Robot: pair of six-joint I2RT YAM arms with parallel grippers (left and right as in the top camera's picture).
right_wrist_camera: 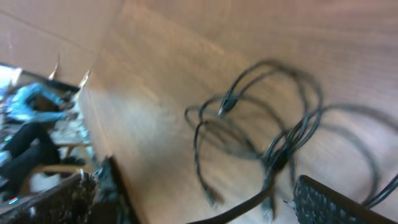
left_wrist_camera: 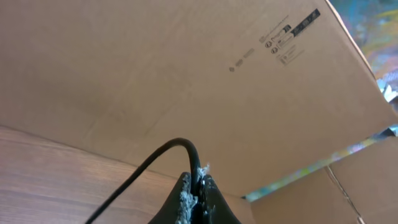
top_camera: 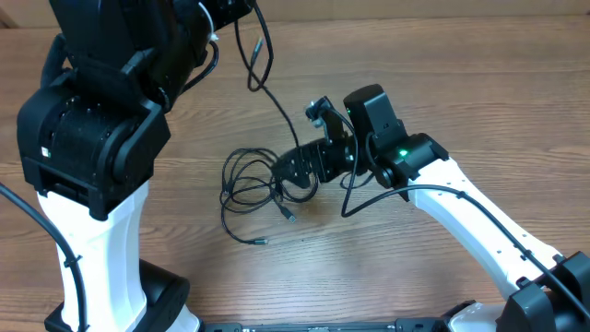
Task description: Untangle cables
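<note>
Cables [top_camera: 261,191] on table [top_camera: 442,83], right end effector [top_camera: 293,175] at their edge

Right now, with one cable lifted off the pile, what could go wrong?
1. The left gripper pinches the cable only at its fingertips; a harder pull could slip it free.
2. The right gripper is open over the pile, pinning nothing, so lifting may drag the whole pile or tighten the tangle.
3. Strands lie bunched there; closing could catch several at once.
</note>
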